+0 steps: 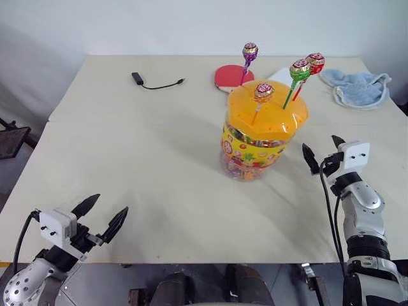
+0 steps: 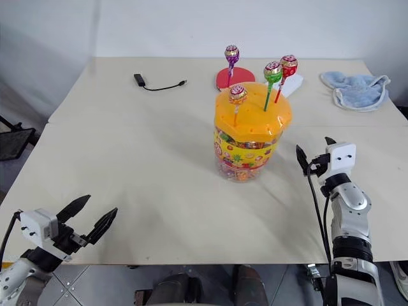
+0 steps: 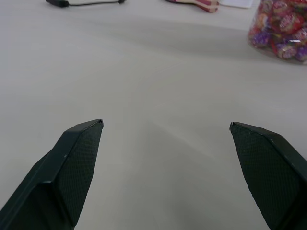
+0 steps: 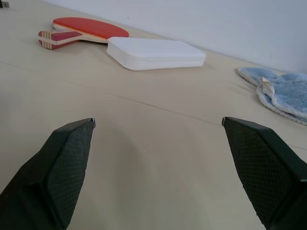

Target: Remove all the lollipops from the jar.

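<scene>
The jar [image 1: 258, 137] is seen upright on the pale bench [image 1: 146, 159], right of the middle, its orange lid [image 1: 268, 111] on and its clear wall packed with wrapped sweets behind a yellow label. Four lollipops are planted by their sticks in the lid's holes: an orange lollipop [image 1: 263, 92] nearest the front, a purple lollipop [image 1: 249, 51] at the back, a green lollipop [image 1: 299, 69] and a red lollipop [image 1: 315, 62] toward the right side. None has been taken out.

The left gripper [image 1: 101, 215] is held low over the bench's near left edge, well apart from the jar, its fingers [image 3: 79, 163] spread wide and empty. The right gripper [image 1: 322, 153] is placed just right of the jar, near it but not touching, its fingers [image 4: 62, 167] likewise released with nothing between them; bare bench is seen between the tips in the right wrist view.

Behind the jar a red paddle [image 4: 81, 29] is laid flat, with a white box [image 4: 153, 52] just beside it. A blue cloth [image 1: 358, 88] is bunched at the far right corner of the bench, and a black cable [image 1: 156, 81] with a small plug is laid toward the far left.
</scene>
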You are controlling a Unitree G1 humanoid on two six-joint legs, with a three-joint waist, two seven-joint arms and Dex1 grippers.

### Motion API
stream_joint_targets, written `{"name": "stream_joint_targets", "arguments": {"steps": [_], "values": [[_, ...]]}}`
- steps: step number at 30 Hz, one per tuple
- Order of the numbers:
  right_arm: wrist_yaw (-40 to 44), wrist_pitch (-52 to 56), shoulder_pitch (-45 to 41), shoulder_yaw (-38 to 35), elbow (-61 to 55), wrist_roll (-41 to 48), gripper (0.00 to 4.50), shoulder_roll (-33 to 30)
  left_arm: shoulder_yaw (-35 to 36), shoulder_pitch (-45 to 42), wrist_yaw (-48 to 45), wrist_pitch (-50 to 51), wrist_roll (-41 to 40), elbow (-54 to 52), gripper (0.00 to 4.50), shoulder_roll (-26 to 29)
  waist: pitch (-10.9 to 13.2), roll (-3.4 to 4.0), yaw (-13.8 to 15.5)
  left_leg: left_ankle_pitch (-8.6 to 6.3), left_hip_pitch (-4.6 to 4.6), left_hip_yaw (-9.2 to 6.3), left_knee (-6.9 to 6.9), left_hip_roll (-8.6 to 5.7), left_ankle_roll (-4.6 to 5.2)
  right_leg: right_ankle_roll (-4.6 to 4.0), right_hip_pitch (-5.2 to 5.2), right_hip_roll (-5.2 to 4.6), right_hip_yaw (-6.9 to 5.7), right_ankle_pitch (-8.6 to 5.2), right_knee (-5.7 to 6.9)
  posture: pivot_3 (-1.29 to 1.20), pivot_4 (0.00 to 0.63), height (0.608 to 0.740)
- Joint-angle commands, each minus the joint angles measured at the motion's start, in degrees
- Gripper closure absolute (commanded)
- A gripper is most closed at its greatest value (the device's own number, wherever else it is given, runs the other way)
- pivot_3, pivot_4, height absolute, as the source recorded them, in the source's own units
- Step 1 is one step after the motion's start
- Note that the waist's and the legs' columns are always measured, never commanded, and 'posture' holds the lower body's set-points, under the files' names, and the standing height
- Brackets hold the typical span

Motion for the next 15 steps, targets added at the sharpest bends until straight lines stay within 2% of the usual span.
{"name": "stream_joint_targets", "arguments": {"steps": [1,5,7,9,12,15], "values": [[3.4,-0.9,0.4,-0.8,-6.0,3.6,0.05,-1.2,-0.7,-2.7,-0.1,-0.8,0.9,0.8,0.00,1.3,0.0,0.00,0.1,0.00,0.00,0.00,0.00,0.01,0.00,0.00,0.00,0.01,-0.01,0.00,0.00,0.00,0.150,0.740],[16.0,2.9,6.1,-4.0,-19.2,18.2,0.05,-1.9,-0.4,-8.5,-3.8,2.0,-5.1,3.0,0.00,3.6,0.0,0.01,0.4,0.01,-0.02,-0.07,0.01,0.01,0.01,0.01,0.02,0.01,-0.08,0.01,0.02,0.00,0.150,0.740],[20.9,10.1,11.5,-7.5,-28.7,27.6,0.05,-5.1,1.1,-12.6,-8.7,5.2,-11.1,4.6,0.00,7.2,0.0,0.03,0.9,0.01,-0.08,-0.17,0.01,0.01,0.02,0.02,0.02,0.00,-0.15,0.01,0.01,0.00,0.150,0.740],[22.6,15.7,15.7,-9.6,-34.9,32.4,0.05,-8.0,2.5,-15.5,-12.1,7.6,-15.6,6.5,0.00,9.8,0.0,0.08,1.6,-0.01,-0.12,-0.18,0.02,0.01,0.03,0.02,0.00,-0.01,-0.16,0.01,-0.01,0.00,0.150,0.740],[27.0,25.1,26.1,-18.6,-47.0,44.2,0.05,-13.7,3.3,-24.2,-20.7,16.7,-22.6,12.2,0.00,20.5,0.1,0.06,2.4,-0.02,-0.14,-0.25,0.07,0.00,0.06,0.04,0.06,-0.02,-0.21,0.02,-0.08,0.00,0.150,0.740],[29.1,29.2,32.8,-23.3,-54.6,50.2,0.05,-15.0,-0.5,-32.4,-29.5,21.5,-23.6,18.8,0.00,27.7,0.0,0.05,2.5,-0.01,-0.10,-0.29,0.08,0.08,0.01,0.03,0.12,0.05,-0.30,0.02,-0.14,0.00,0.150,0.740]]}}
